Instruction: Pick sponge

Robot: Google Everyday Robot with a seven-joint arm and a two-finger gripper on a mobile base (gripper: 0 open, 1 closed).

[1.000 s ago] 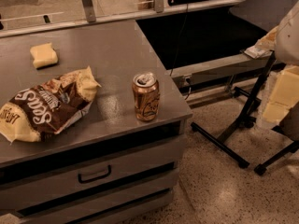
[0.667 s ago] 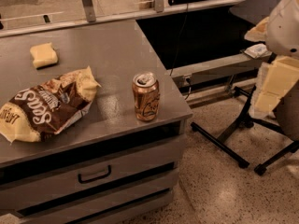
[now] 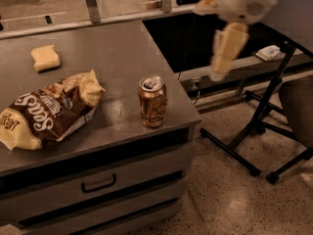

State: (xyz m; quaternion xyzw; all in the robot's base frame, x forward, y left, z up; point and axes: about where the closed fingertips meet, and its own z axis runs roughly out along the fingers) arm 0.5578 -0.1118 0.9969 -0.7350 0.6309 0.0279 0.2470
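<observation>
The sponge (image 3: 45, 58) is a small pale yellow block lying flat on the grey counter (image 3: 117, 48), near its far left side. My gripper (image 3: 224, 50) hangs in the air at the upper right, beyond the counter's right edge and above the floor. It is far from the sponge, with the soda can and much of the counter top between them, and it holds nothing that I can see.
A brown-and-yellow chip bag (image 3: 46, 112) lies on the counter's front left. An upright soda can (image 3: 152, 102) stands near the front right corner. Drawers (image 3: 99, 184) sit below. A black folding stand (image 3: 259, 126) and a chair (image 3: 299, 111) are on the floor at right.
My gripper has swung from the far right edge of the view leftward and upward, closer to the counter. The sponge, bag and can have not moved.
</observation>
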